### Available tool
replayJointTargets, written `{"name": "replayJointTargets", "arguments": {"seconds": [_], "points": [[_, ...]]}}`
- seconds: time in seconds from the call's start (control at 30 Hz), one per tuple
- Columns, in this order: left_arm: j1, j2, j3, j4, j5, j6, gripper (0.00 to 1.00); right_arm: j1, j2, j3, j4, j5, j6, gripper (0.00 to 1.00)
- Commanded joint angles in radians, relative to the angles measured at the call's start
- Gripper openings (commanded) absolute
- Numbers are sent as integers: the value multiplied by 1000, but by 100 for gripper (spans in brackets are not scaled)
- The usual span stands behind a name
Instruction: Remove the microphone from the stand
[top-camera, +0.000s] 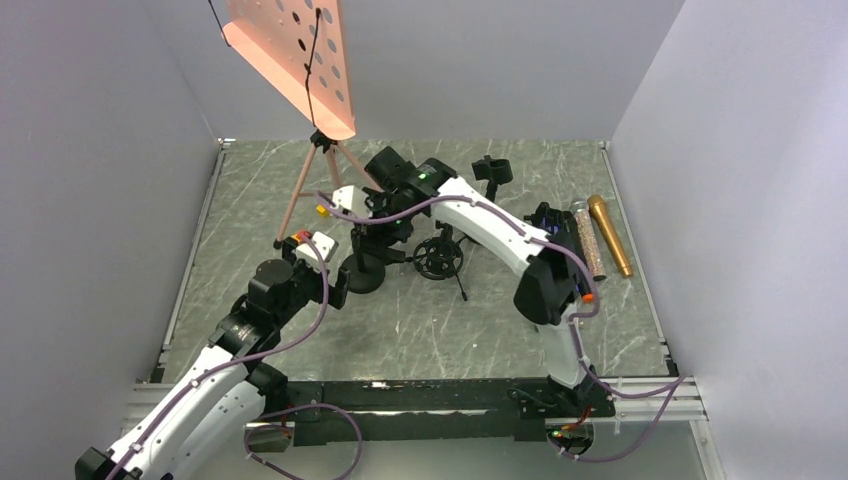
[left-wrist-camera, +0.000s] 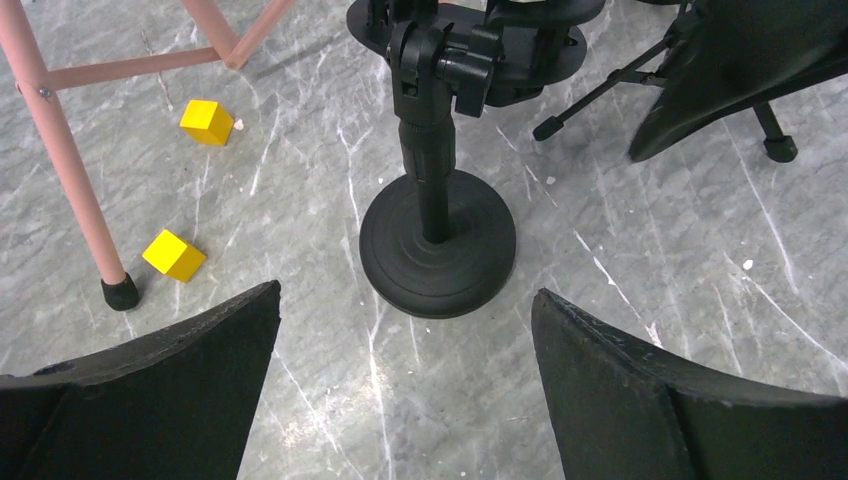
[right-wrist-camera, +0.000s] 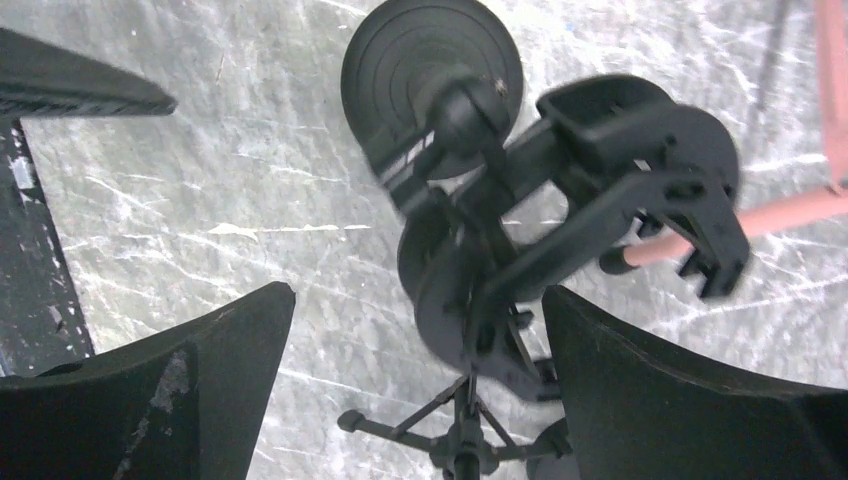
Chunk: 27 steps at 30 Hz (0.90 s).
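The left arm (top-camera: 205, 392) and right arm (top-camera: 490, 223) are wearing white shells over black joints; purple cables (top-camera: 325, 290) are trailing along them; a green light (top-camera: 423, 178) is glowing.

The stand (top-camera: 364, 268) is black and short, upright on the grey marbled table (top-camera: 500, 330), left of centre. Its round, ridged base (left-wrist-camera: 437, 245) sits flat, a thin post rising to a knobbed joint. On top, the clip (right-wrist-camera: 640, 190) tilts sideways and looks empty. The gold microphone (top-camera: 610, 236) lies flat near the table's right edge, well apart from the stand, head toward the far side
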<state>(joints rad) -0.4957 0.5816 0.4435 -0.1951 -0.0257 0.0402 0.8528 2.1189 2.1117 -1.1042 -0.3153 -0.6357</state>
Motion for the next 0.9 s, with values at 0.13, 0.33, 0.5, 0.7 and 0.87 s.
{"name": "replayJointTargets", "arguments": {"seconds": [0.13, 0.33, 0.5, 0.7, 0.87], "points": [[18, 48, 71, 105, -25, 47, 99, -81, -249, -146, 143, -9, 82, 100], [49, 88, 86, 111, -39, 22, 99, -189, -346, -152, 159, -118, 193, 100], [123, 113, 147, 52, -77, -28, 99, -416, -419, -78, 166, -39, 502, 100], [251, 139, 292, 4, -40, -33, 99, -498, -534, -107, 217, 465, 624, 100], [316, 188, 389, -37, 9, -18, 99, -508, -653, -302, 297, 527, 618, 100]]}}
